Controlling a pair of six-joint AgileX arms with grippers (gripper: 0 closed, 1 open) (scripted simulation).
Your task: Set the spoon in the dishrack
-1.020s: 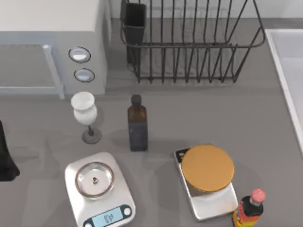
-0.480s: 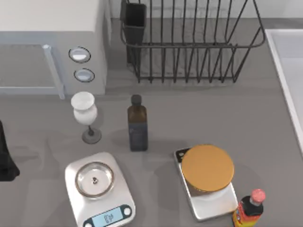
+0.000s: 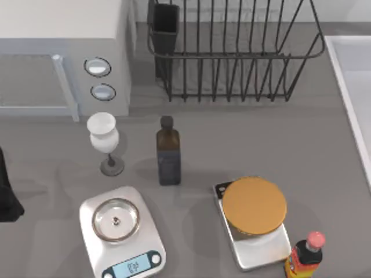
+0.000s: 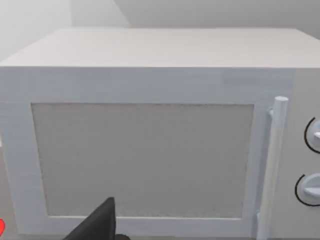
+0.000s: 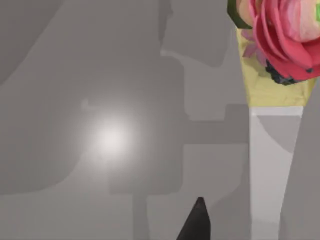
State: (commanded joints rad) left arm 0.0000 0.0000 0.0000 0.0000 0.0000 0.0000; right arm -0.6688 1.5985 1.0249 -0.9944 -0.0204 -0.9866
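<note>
**Spoon unplaced, both arms low at the table's near edge**

The dishrack (image 3: 232, 56) stands at the far side of the table (image 3: 278, 150), right of the microwave (image 3: 64, 35), with its dark cup (image 3: 165, 26) at its left corner. Where the spoon lies I cannot tell, so the pick-up looks not yet begun.

The main risk, as I judge it, is the clutter between the arms and the rack. A white stemmed glass (image 3: 103, 136) and a dark bottle (image 3: 168, 153) stand upright near the middle. Both are tall and narrow, and a low sweep towards the rack could tip either one. Two kitchen scales sit nearer, the left scale (image 3: 122, 231) bare and the right scale (image 3: 255, 249) carrying an orange disc (image 3: 254, 205). A red-capped sauce bottle (image 3: 304, 255) stands just beside that scale. A second risk is mistaking the pale glass for the spoon. A third is dropping a small spoon between the rack's wide wires instead of into the cup.

The left arm (image 3: 6, 197) sits at the table's left edge, and the left pincer (image 4: 102, 225) faces the microwave door. The right pincer (image 5: 197, 225) points down at bare table, near a pink flower (image 5: 285, 35). Whether either pincer is open or closed, or holds anything, I cannot tell.
</note>
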